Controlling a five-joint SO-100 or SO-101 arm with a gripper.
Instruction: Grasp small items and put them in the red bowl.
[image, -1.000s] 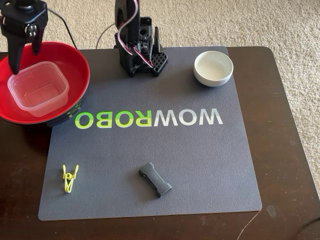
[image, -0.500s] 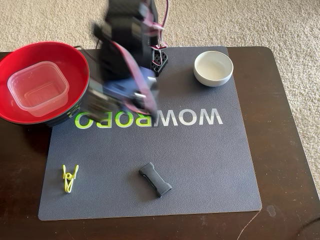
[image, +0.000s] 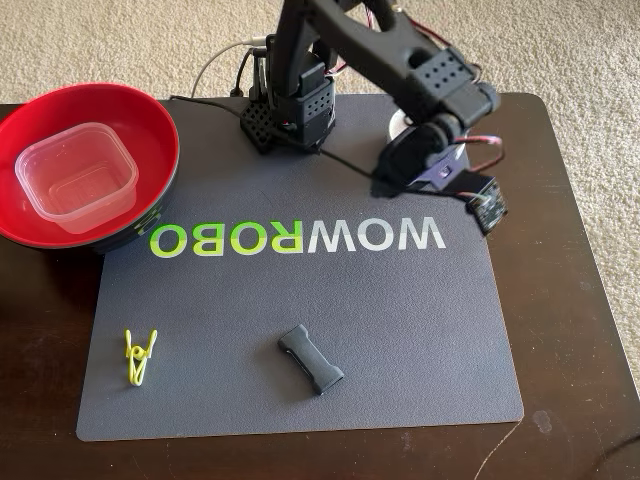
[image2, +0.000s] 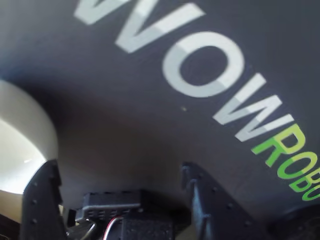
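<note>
Wrist view showed the white bowl (image2: 20, 145) at the left, just beside the left finger, not between the jaws (image2: 120, 190), which stood wide and empty. Fixed view hid most of it (image: 396, 124) beneath the arm (image: 400, 60).

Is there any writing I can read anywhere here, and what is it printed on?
"WOWROBO": printed large on the grey mat, "WOW" in white, "ROBO" in green; it reads upside down in the fixed view, and in the wrist view the last letter is cut off.
No other readable text on anything else.
</note>
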